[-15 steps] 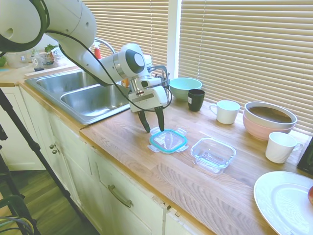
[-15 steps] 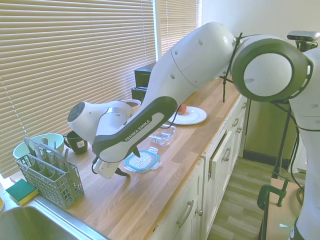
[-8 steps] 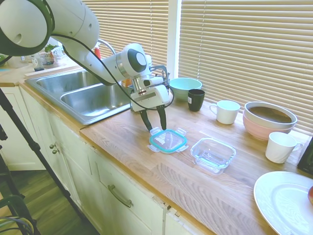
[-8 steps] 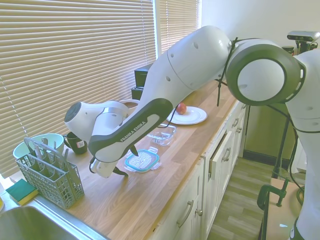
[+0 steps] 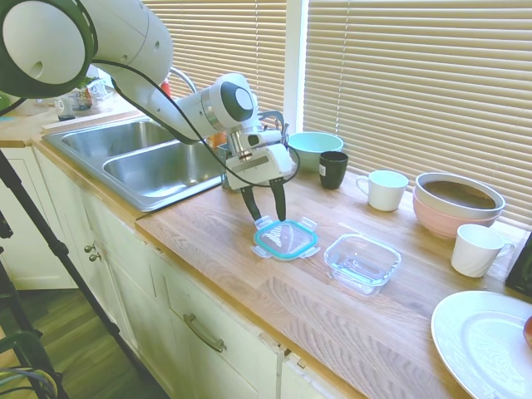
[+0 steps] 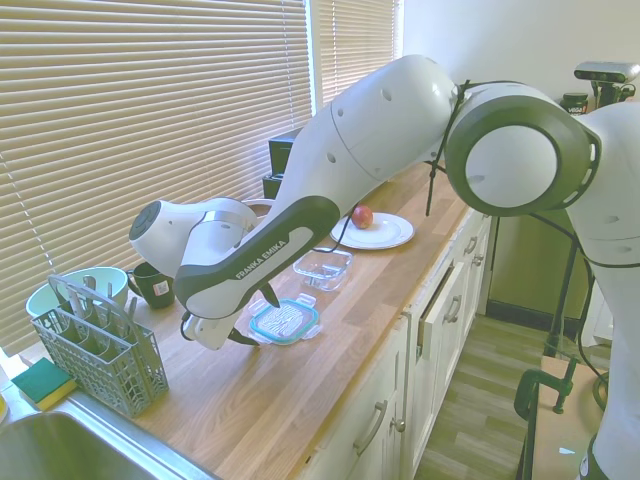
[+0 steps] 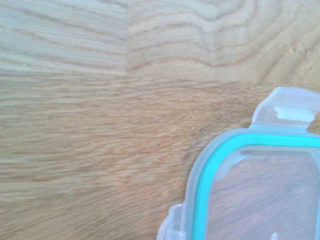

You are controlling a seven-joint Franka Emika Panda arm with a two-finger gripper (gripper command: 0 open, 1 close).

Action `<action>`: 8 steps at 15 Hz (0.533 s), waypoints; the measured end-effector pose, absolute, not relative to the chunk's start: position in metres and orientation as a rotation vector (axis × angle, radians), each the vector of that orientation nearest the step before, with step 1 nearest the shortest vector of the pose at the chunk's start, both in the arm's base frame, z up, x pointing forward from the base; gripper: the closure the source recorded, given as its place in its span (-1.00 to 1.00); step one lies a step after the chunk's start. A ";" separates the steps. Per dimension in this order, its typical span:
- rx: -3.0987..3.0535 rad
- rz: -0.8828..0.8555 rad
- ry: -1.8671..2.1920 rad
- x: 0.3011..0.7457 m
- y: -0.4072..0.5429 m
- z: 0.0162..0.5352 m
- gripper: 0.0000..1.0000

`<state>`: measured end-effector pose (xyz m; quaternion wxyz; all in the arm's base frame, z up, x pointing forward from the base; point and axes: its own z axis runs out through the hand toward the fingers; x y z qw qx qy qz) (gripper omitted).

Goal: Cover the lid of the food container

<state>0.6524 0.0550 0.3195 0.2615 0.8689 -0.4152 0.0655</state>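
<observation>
Counter (image 5: 249,274): wood, by blinds | lid (image 5: 286,238) flat beside food container (image 5: 362,262) | claw (image 5: 268,202) spread

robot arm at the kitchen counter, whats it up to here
The white arm has its gripper open over the near-sink edge of the lid, which lies flat on the wooden counter. It is not gripping the lid yet. The food container sits empty and uncovered beside the lid, away from the sink, so the covering hasn't happened.
</observation>
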 end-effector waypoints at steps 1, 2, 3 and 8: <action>2.350 0.175 -1.123 0.653 0.053 0.319 -1.00; 2.350 0.172 -1.121 0.653 0.051 0.319 1.00; 2.350 0.169 -1.119 0.653 0.050 0.318 1.00; 2.355 0.159 -1.107 0.653 0.048 0.317 1.00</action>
